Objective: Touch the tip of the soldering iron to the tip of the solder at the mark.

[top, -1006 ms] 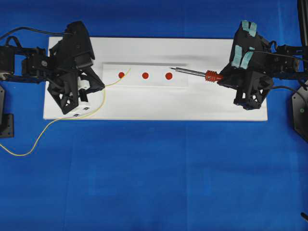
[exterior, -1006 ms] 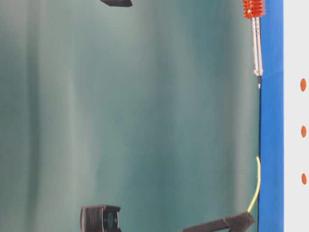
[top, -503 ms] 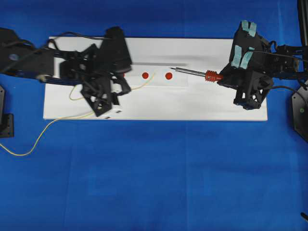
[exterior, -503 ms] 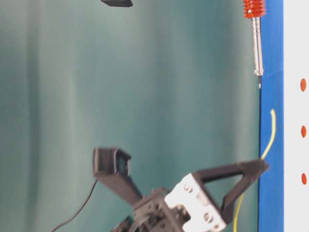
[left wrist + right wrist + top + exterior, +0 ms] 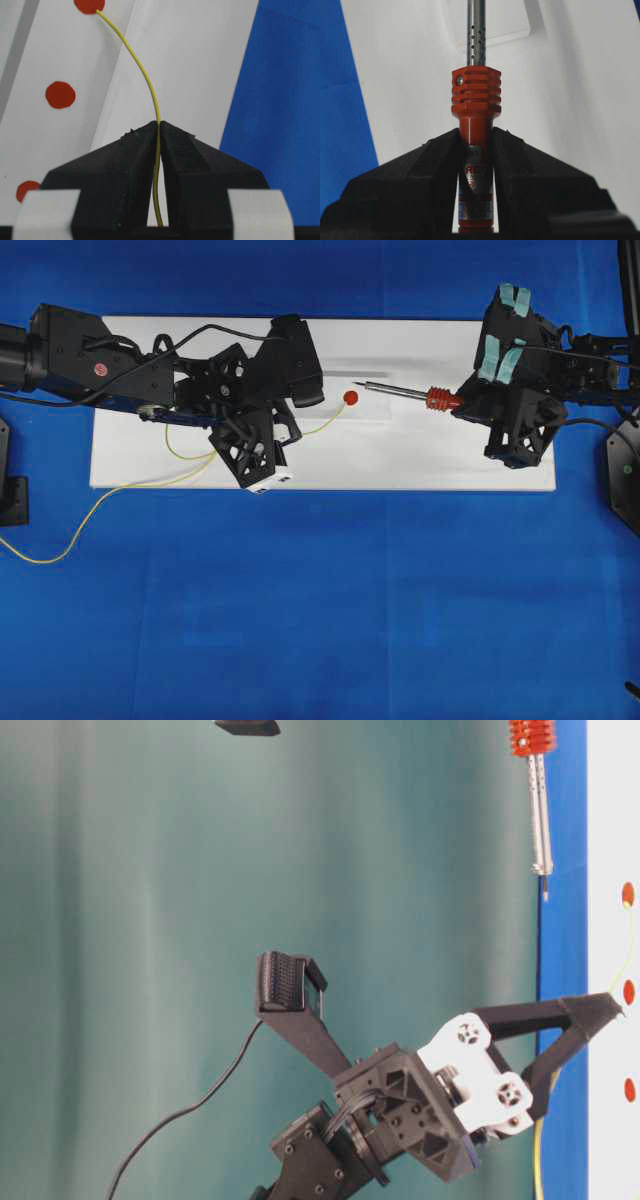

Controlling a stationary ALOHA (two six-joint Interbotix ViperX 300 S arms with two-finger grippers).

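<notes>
The left gripper (image 5: 159, 125) has its fingers (image 5: 120, 160) clenched on the solder (image 5: 142, 75), whose free yellow end curves up onto a red mark (image 5: 351, 397) on the raised strip of the white board (image 5: 420, 460). The rest of the wire trails off the board onto the blue tabletop (image 5: 320, 610). The right gripper (image 5: 476, 132) grasps the soldering iron (image 5: 405, 391) by its handle, below the red ribbed collar; its tip hangs just beside that mark, apart from the solder.

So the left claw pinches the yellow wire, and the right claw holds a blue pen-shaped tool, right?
Not quite: the soldering iron in the right gripper is red and silver, not blue, as the right wrist view shows. The left gripper does pinch the solder.
</notes>
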